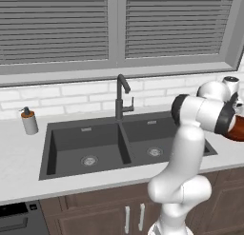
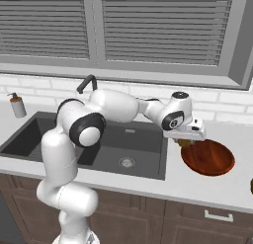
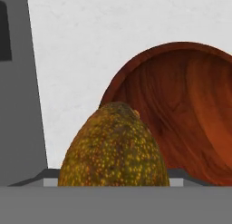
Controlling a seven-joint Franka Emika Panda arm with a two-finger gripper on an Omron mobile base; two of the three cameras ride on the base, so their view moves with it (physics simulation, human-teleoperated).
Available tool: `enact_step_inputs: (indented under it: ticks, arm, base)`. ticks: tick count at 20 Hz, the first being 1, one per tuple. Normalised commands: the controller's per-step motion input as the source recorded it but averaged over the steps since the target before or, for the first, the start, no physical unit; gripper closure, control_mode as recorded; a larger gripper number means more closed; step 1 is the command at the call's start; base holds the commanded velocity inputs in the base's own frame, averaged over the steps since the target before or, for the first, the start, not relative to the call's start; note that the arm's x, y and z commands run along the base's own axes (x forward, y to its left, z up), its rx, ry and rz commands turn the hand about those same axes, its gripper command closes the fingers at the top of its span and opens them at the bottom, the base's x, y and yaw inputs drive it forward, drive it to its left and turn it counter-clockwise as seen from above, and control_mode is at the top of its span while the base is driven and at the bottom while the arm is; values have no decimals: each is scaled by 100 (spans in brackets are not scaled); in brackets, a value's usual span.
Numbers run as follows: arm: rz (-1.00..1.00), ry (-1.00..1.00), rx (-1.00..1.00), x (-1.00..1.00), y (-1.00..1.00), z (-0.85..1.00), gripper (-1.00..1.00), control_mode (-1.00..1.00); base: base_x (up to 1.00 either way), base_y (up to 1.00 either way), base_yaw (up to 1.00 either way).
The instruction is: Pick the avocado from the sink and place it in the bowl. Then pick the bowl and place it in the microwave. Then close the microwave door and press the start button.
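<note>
White counter [image 2: 217, 188] carries the bowl [image 2: 208, 158]; the avocado [image 3: 113, 148] hangs at the bowl's sink-side rim, pinched in the gripper [image 2: 185, 141]. Smooth, rounded and light, it likely handles best gripped across its widest middle.

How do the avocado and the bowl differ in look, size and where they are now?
The avocado is egg-shaped, olive-brown with yellow speckles; the bowl is wide, shallow, glossy reddish-brown.
The avocado is much smaller than the bowl.
The avocado is up in the gripper, off the counter; the bowl rests on the counter, right of the sink, and holds nothing yet.
Both are rounded and close together.
</note>
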Motion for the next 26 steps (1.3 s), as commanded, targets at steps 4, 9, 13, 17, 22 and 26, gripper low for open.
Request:
enact_step_inputs:
  ticks: [4,9,13,17,22,26]
  arm:
    - [-3,0,0,5,-41,-3,100,-100]
    - [0,0,0,3,-33,-19,100,-100]
    - [0,-3,1,0,-14,-38,100,-100]
    - [0,-3,0,2,-13,-43,100,-100]
    - [0,0,0,9,-14,-39,100,-100]
    - [0,0,0,6,-3,-29,-100,-100]
  base:
    - [0,0,0]
    - [0,0,0]
    - [0,0,0]
    - [0,0,0]
    - [0,0,0]
    - [0,0,0]
